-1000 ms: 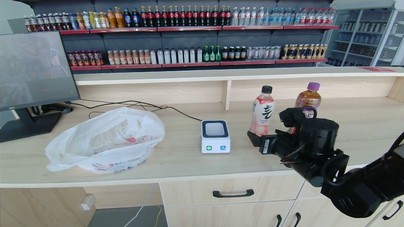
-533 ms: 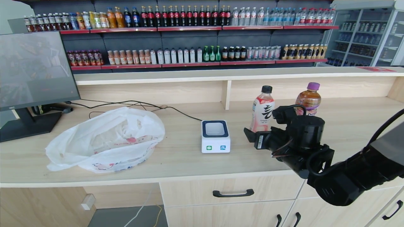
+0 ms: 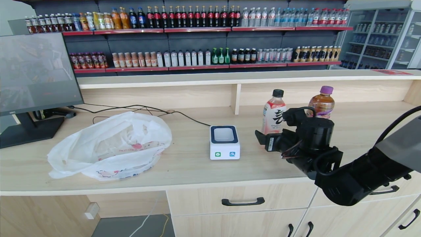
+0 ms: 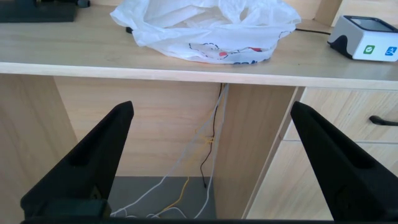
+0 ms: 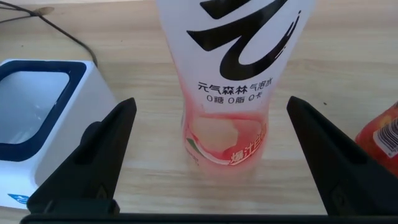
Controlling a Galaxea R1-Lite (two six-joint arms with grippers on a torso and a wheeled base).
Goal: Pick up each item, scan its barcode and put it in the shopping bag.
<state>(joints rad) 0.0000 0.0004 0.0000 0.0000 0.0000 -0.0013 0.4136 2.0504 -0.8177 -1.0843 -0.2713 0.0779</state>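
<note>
A pink drink bottle [image 3: 273, 112] with a black cap stands upright on the counter, right of the white scanner [image 3: 224, 142]. Behind it to the right stands a brown bottle [image 3: 322, 102] with a purple cap. My right gripper [image 3: 274, 127] is open just in front of the pink bottle's lower half. In the right wrist view the pink bottle [image 5: 233, 81] stands between and a little beyond the spread fingers of the gripper [image 5: 210, 109], apart from them. The white shopping bag [image 3: 111, 144] lies open at the counter's left. My left gripper [image 4: 211, 112] hangs open below the counter's edge, holding nothing.
A monitor [image 3: 36, 72] stands at the far left with cables [image 3: 131, 108] running behind the bag. A raised wooden ledge [image 3: 236, 92] with a divider backs the counter. Drawers with black handles [image 3: 242, 201] sit below. Shelves of bottles fill the room behind.
My right arm has moved forward and slightly up and left, bringing the open gripper closer to the pink bottle. The bottles, scanner and bag have stayed put.
</note>
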